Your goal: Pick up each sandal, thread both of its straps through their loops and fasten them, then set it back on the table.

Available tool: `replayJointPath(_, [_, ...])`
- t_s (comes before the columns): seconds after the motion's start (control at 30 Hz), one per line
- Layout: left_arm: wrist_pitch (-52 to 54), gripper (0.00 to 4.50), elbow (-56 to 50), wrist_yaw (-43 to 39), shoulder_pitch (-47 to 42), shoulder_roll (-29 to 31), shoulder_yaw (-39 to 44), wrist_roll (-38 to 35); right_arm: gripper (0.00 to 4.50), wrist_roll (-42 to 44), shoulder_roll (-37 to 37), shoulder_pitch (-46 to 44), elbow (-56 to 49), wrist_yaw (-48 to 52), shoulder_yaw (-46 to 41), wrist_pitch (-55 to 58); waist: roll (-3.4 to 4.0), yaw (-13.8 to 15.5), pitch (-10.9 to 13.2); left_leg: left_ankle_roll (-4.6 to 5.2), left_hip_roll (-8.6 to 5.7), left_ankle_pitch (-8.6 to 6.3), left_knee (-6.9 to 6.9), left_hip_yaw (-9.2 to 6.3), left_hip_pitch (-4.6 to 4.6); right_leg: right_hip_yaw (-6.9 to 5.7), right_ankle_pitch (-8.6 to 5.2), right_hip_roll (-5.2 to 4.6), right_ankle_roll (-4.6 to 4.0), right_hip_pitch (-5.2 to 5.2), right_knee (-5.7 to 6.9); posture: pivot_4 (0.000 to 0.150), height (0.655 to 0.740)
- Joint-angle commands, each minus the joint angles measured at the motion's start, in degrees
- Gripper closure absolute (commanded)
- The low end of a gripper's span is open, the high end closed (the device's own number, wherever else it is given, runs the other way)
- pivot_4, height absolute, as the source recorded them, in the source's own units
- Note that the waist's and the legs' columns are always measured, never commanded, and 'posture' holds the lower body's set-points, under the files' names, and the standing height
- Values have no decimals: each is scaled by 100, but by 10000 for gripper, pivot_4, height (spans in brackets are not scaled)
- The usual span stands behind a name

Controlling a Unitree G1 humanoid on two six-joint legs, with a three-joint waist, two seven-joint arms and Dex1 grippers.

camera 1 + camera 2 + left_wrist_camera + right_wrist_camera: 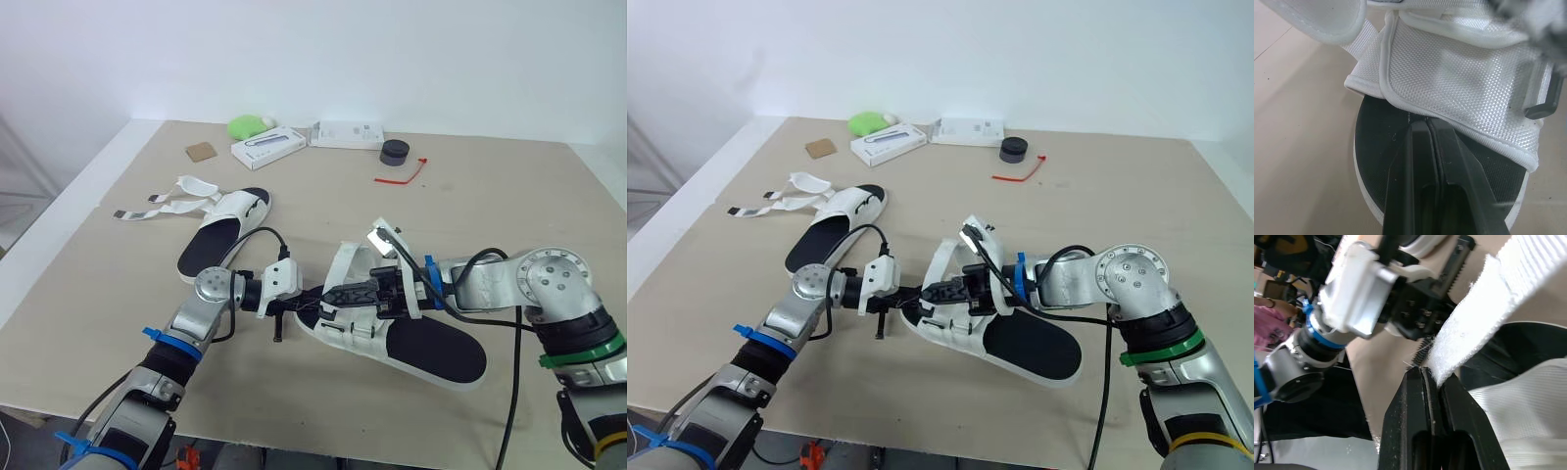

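Note:
A white sandal with a black insole (431, 351) lies near the table's front, between my two arms. My right gripper (338, 294) is shut on the fuzzy end of one of its white straps (1469, 328), held over the toe end. My left gripper (312, 300) meets it from the left, fingers (1426, 147) pressed together, with their tips against the edge of a woven strap (1459, 73) above the insole. I see nothing between them. The second sandal (227, 227) lies flat farther back on the left, its straps (162, 206) spread loose on the table.
Along the back edge sit a green object (247, 125), two white boxes (266, 147) (345, 134), a black round puck (395, 152), a red tie (402, 174) and a brown square (201, 151). The table's left edge (59, 235) runs close to the far sandal.

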Motion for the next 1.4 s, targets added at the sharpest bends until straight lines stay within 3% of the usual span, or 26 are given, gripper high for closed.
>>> replayJointPath(0.03, [343,45000,379,-137,409,40,-598,464,44638,18,-2,-142,40,176,-85,200,0,0,0,0,0,0,0,0,0,0,0,0,0,0,0,1500,7400])
replayJointPath(0.57, [377,45000,345,-140,423,32,-611,456,44638,-420,122,-102,228,381,-261,382,0,-1,0,0,0,0,1,0,2,0,1,0,1,0,1,1500,7400])
replayJointPath(0.87, [392,45000,345,-126,446,36,-607,456,44638,27,207,-327,969,194,-393,451,0,-1,0,0,-1,0,3,1,1,0,1,0,2,2,2,1500,7400])
replayJointPath(1.4, [400,45000,316,-131,472,47,-618,456,44638,832,-27,448,208,-312,-151,301,0,-5,-1,0,-1,0,2,0,1,1,-1,0,1,4,1,1500,7400])
